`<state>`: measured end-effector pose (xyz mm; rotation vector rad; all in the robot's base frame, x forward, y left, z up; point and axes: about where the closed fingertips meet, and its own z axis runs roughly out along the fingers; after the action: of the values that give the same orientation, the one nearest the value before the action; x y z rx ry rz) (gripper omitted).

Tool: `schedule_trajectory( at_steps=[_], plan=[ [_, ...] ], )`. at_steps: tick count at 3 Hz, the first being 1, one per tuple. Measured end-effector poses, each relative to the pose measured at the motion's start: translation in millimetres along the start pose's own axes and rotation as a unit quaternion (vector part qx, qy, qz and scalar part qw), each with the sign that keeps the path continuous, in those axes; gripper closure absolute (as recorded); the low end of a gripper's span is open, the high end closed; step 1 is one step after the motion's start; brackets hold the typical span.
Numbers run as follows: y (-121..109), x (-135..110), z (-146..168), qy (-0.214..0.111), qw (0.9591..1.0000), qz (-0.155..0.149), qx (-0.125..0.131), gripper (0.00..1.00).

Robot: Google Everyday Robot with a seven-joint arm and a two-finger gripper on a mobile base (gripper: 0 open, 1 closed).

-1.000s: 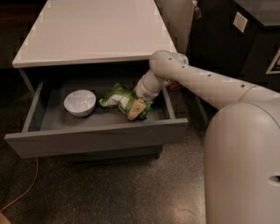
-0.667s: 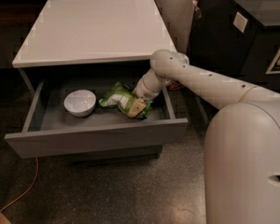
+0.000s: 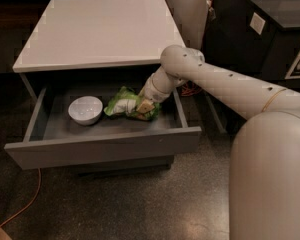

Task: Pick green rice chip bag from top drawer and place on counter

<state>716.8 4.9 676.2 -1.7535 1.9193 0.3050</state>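
Nearest, on the right, was my pale arm point(image 3: 230, 84), reaching left into the open top drawer point(image 3: 105, 146). Inside, a white bowl point(image 3: 85, 109) sat at the left, and the green rice chip bag point(image 3: 121, 103) lay crumpled just right of it. My gripper point(image 3: 146, 106) was down on the bag's right end, touching it; it had just clamped shut on it. My arm had risen slightly since a second ago; the bowl stayed put. Beyond, the white counter point(image 3: 100, 31), with a black unit point(image 3: 260, 29) far right.
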Motion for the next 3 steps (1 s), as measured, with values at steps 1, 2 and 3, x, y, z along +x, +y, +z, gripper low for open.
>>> schedule_trajectory(
  at_steps=[1,2,3],
  plan=[
    [4,-21,-30,-0.012,0.9994,-0.026,0.022,1.00],
    [12,-37,-54,-0.024,0.9982,-0.041,0.035,1.00],
    [17,-53,-82,-0.051,0.9966,-0.051,0.040,1.00]
  ],
)
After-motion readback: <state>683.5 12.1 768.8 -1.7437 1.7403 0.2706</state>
